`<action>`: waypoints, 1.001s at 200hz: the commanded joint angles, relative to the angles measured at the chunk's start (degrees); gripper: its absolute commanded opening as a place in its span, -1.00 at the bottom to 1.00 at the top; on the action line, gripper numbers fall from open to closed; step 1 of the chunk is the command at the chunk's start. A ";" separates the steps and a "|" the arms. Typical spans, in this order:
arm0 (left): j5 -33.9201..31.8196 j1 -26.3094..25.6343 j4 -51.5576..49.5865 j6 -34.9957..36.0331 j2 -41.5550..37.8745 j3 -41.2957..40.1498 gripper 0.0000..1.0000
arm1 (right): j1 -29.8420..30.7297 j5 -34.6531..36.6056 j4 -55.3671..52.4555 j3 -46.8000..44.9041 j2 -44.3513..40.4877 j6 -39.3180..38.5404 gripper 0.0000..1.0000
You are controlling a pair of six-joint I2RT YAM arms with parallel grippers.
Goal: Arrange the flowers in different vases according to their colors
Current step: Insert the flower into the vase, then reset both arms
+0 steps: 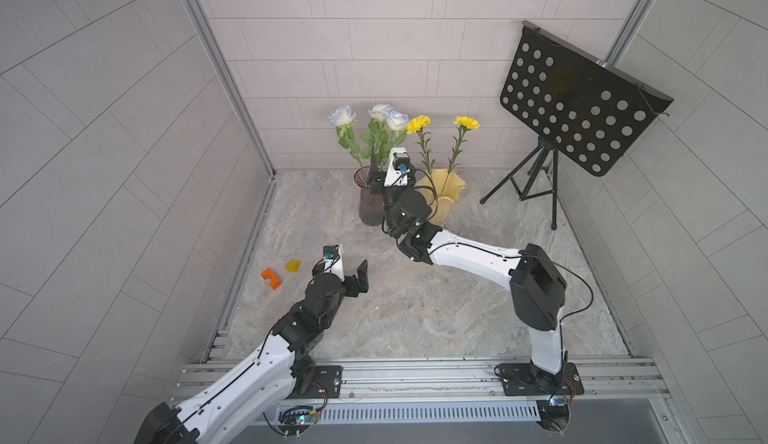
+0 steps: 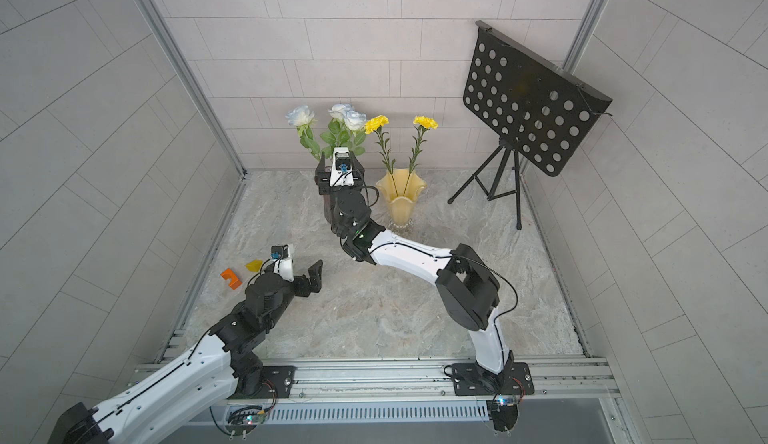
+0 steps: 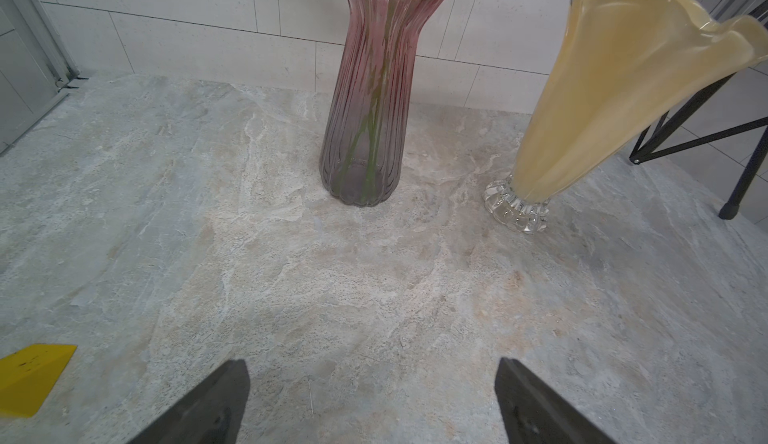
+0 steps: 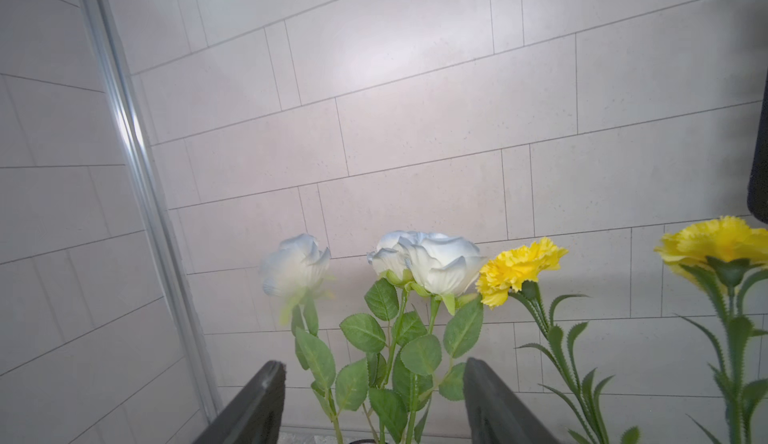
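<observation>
- Roses (image 1: 397, 121) stand in the left vase (image 1: 368, 209), upper centre of the frame.
- Carnations (image 1: 418, 124) stand in the right vase (image 1: 451, 188), just beside it.
- Music stand (image 1: 577, 101) at upper right; blocks (image 1: 271, 278) at middle left, on the surface (image 1: 415, 304).

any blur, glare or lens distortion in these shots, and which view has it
Right wrist view: the leftmost white rose looks smeared, the other white roses sharp; a bright glare patch on the tiled wall. Left wrist view: sharp, but the purple vase and yellow vase splay apart, wide-angle stretch. In both top views the side walls show straight tile lines.
</observation>
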 commanded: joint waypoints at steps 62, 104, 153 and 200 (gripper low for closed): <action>7.56 0.00 -5.96 -5.13 10.39 8.35 1.00 | 6.53 0.73 -29.47 -35.48 -35.60 3.98 0.61; 7.93 -0.09 -7.05 -5.16 9.78 8.80 1.00 | 4.14 0.60 -47.30 -48.29 -43.54 10.11 0.67; 6.20 -0.13 -5.08 -5.52 6.04 6.01 1.00 | -4.29 2.22 -47.24 -51.34 -47.74 9.24 0.76; 6.33 -0.10 -4.86 -5.62 4.11 5.56 1.00 | -21.50 1.77 -36.58 -55.33 -40.30 2.00 0.79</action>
